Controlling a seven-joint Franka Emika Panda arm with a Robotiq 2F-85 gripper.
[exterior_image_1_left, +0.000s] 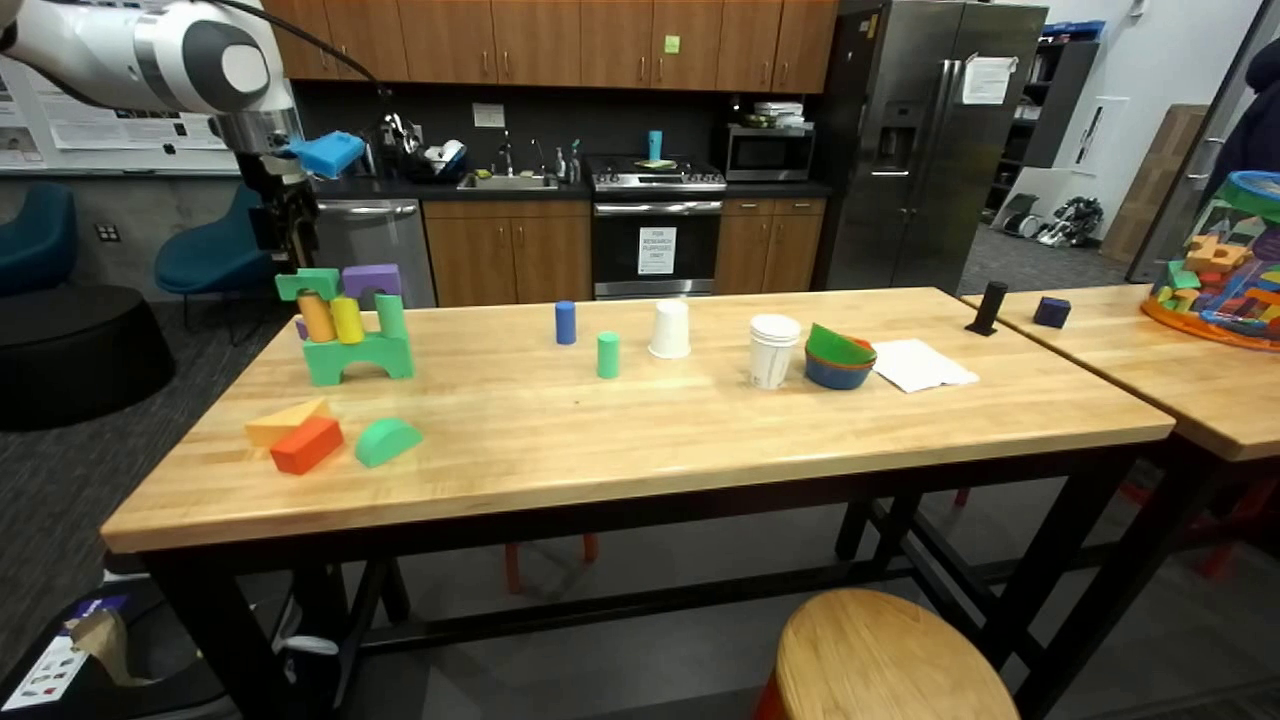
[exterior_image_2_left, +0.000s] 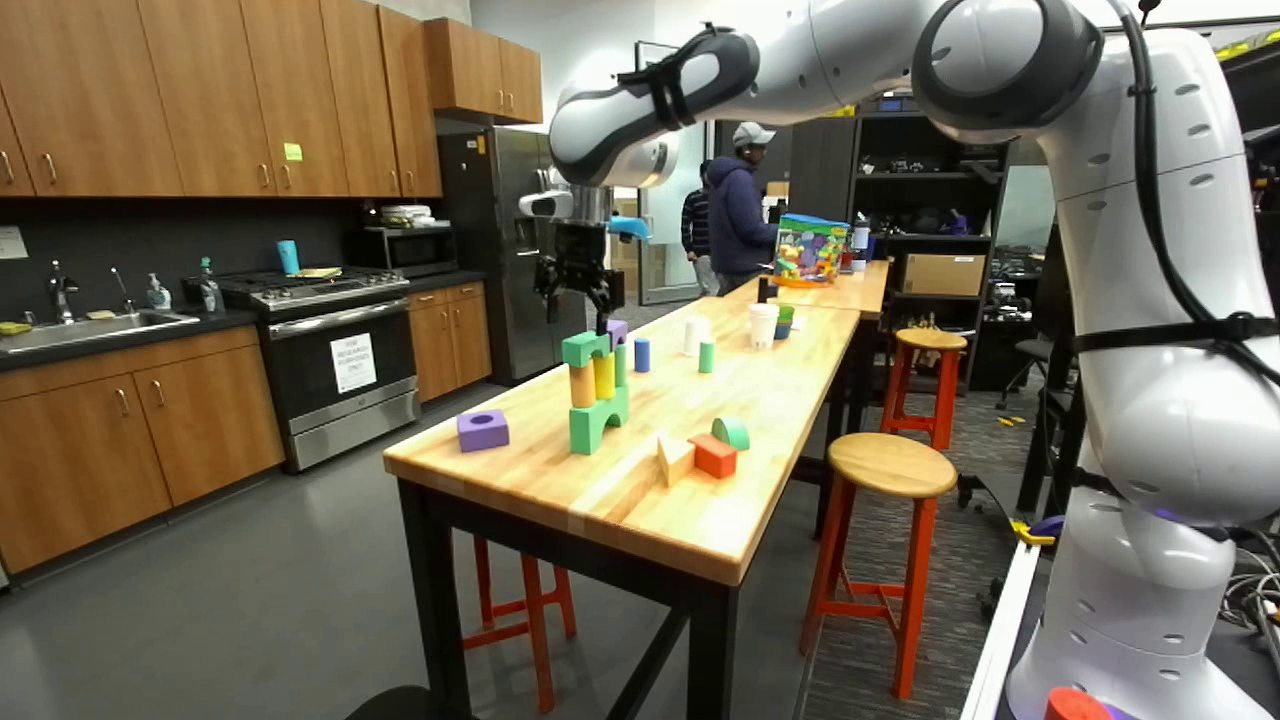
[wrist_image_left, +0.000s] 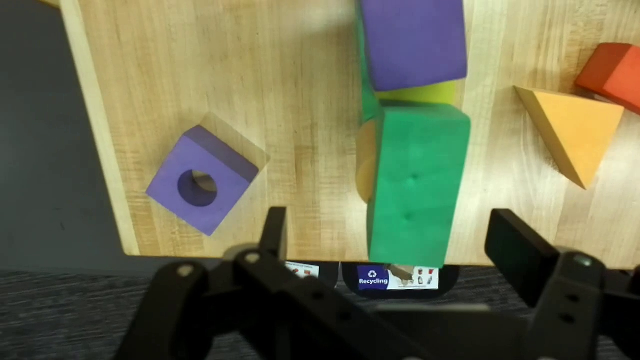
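Observation:
My gripper (wrist_image_left: 387, 217) is open and empty above a stack of blocks, its fingers spread either side of the green top block (wrist_image_left: 420, 185). In an exterior view the fingertips (exterior_image_2_left: 577, 315) hang just over the stack. A purple arch block (exterior_image_1_left: 372, 278) sits beside the green top block. Below stand an orange cylinder (exterior_image_1_left: 318, 318), a yellow cylinder (exterior_image_1_left: 348, 320) and a green upright block (exterior_image_1_left: 391, 316) on a green arch base (exterior_image_1_left: 358, 358). A purple block with a round hole (wrist_image_left: 200, 180) lies apart on the table; it also shows in an exterior view (exterior_image_2_left: 483, 430).
A tan wedge (wrist_image_left: 575, 130), red block (wrist_image_left: 617, 75) and green half-round block (exterior_image_1_left: 388, 441) lie near the stack. Blue (exterior_image_1_left: 565, 323) and green (exterior_image_1_left: 608, 355) cylinders, white cups (exterior_image_1_left: 670, 330) and bowls (exterior_image_1_left: 838, 372) stand further along the table (exterior_image_1_left: 600, 450). Stools (exterior_image_2_left: 890, 465) stand beside it.

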